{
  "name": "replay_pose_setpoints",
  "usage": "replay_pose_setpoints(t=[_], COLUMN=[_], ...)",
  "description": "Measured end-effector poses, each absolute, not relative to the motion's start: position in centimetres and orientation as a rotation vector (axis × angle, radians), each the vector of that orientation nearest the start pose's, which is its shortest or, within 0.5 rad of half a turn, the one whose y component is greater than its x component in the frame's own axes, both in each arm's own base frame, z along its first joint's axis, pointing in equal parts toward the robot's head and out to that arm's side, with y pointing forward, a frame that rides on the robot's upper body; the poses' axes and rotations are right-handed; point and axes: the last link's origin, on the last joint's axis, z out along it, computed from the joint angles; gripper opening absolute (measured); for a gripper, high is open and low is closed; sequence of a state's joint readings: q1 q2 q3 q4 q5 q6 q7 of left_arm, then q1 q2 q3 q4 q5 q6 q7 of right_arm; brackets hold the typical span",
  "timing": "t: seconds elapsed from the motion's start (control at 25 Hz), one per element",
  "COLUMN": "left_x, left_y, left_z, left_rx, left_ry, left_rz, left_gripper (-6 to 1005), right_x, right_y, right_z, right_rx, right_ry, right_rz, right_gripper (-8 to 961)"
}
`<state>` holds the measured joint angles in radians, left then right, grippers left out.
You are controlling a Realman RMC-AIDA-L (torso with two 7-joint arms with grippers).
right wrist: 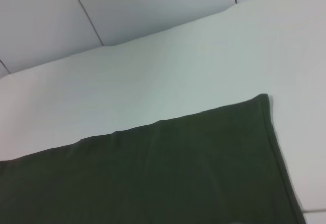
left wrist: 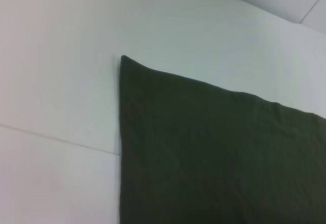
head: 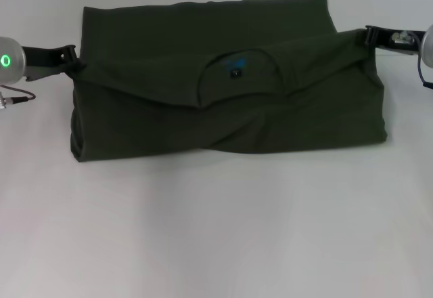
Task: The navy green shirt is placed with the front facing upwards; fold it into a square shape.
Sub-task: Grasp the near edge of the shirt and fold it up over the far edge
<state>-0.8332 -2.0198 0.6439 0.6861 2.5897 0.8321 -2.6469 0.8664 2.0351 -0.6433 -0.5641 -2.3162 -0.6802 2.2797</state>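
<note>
The navy green shirt (head: 230,108) lies across the white table, folded over on itself, with the neck opening and its blue-printed label (head: 235,64) facing up in the middle. The folded-over layer stretches between both grippers. My left gripper (head: 73,59) is at that layer's left corner, shut on the cloth. At the right corner, my right gripper (head: 365,37) also pinches the fabric. The left wrist view shows a flat corner of the shirt (left wrist: 214,147), and the right wrist view shows another flat corner of the shirt (right wrist: 168,173). The lettering is hidden.
The white table (head: 216,230) spreads out in front of the shirt and on both sides. A thin seam line (left wrist: 56,138) crosses the table surface. Wall panels (right wrist: 127,5) rise behind the table's far edge.
</note>
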Motion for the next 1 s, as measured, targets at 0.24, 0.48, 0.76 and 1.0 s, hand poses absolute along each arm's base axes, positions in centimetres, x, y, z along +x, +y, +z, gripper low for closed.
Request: replay_pose_setpoints(t=[0.24, 0.48, 0.76, 1.0], left_x=[-26.3, -26.2, -26.1, -25.8], left_y=[47.2, 47.5, 47.6, 47.9], left_z=[5.7, 5.7, 5.7, 5.9], left_rx=[-1.752, -1.741, -1.743, -1.737], left_ry=[-1.467, -1.452, -1.441, -1.433], left_rz=[-0.335, -0.342, -0.341, -0.358], left_gripper=[-2, -2, 1, 3], right_x=[23.2, 22.1, 22.0, 21.8], right_y=[49.3, 49.9, 50.1, 50.3], right_z=[3.4, 3.1, 3.2, 3.6], right_rx=[-1.871, -1.888, -1.883, -1.878], right_ry=[1.209, 1.157, 1.152, 1.141], right_rz=[0.426, 0.407, 0.405, 0.408], right_gripper=[72, 77, 83, 88])
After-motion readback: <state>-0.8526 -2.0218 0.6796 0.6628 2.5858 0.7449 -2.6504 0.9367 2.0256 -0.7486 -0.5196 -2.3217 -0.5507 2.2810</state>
